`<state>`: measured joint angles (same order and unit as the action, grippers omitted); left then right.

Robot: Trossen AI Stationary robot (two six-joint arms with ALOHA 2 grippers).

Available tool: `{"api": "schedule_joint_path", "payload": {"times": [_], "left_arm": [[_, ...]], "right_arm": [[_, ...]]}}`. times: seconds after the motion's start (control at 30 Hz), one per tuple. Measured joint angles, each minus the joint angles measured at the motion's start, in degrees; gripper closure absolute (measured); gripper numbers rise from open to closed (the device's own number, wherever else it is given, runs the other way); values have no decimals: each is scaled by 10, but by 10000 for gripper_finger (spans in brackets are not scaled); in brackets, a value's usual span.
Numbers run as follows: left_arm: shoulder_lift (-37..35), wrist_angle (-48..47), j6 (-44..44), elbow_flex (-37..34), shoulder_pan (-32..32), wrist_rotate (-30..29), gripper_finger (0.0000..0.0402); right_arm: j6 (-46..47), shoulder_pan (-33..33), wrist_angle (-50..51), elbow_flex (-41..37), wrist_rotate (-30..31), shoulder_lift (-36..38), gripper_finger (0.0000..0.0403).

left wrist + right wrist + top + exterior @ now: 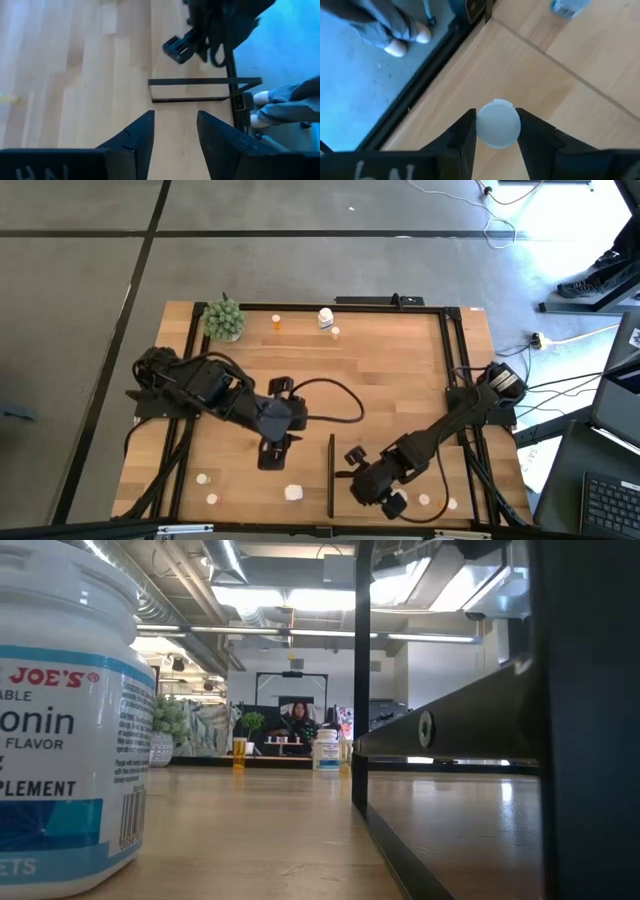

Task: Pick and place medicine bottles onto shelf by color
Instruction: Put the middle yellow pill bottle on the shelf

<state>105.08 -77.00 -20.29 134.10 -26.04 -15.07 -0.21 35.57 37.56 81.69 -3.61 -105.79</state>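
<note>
My right gripper is near the table's near edge, right of the shelf, shut on a small white-capped bottle. My left gripper is open and empty over the table's middle, left of the shelf; its fingers show apart in the left wrist view. The shelf shows from above as a thin black line, and as a black frame in the low view. A chunky white bottle stands near the front edge. An orange bottle and a white one stand at the far side. My right gripper pinches the bottle's round white cap between its two fingers, one on each side. The fingers come from above, pointing down. The bottle stands upright under them; whether it is lifted or on the table I cannot tell.
A green plant ball sits at the far left. Small white-capped bottles stand at the near left and near right. Black frame rails run along the table's sides. A person's shoes show beyond the edge.
</note>
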Motion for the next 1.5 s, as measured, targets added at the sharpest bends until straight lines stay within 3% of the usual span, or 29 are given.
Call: {"api": "schedule_joint_path", "payload": {"times": [0.67, 1.27, 1.5], "left_arm": [[0, -1, -16, 0, -8, 0, 260], [0, -1, -16, 0, -8, 0, 260], [0, -1, -16, 0, -8, 0, 260]], "right_arm": [[-34, -1, -49, -1, -39, -26, 275], [-16, -3, -49, -1, -36, -26, 275], [-16, -3, -49, -1, -36, -26, 233]]}}
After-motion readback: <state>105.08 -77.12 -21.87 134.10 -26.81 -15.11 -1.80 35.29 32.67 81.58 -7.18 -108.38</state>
